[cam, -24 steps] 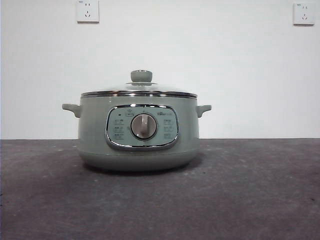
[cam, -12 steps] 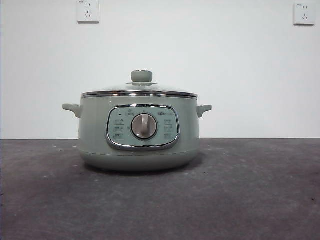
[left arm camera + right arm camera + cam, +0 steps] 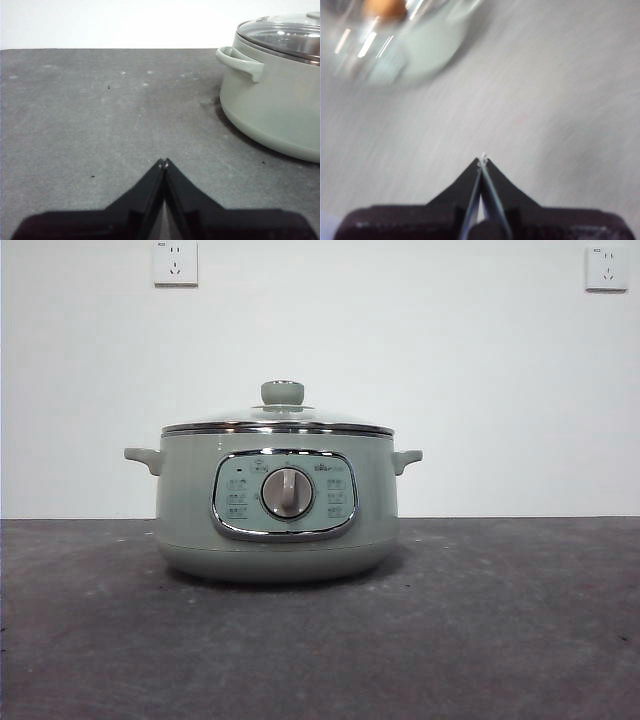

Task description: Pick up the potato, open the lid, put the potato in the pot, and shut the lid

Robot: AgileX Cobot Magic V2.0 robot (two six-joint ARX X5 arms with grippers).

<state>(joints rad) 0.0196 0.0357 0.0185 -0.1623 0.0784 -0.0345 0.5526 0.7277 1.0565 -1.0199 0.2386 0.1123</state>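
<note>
The sage-green pot point(image 3: 277, 530) stands mid-table with the glass lid point(image 3: 278, 422) seated on it, knob up. In the blurred right wrist view an orange-brown potato point(image 3: 383, 8) shows through the lid, inside the pot point(image 3: 422, 47). My right gripper point(image 3: 482, 160) is shut on nothing, above bare table away from the pot. The left wrist view has the pot point(image 3: 280, 100) and its lid point(image 3: 287, 35) off to one side; my left gripper point(image 3: 163, 161) is shut and empty, low over the table. Neither arm shows in the front view.
The dark grey table point(image 3: 500, 620) spreads around the pot. A white wall stands behind, with two sockets point(image 3: 175, 262) high up.
</note>
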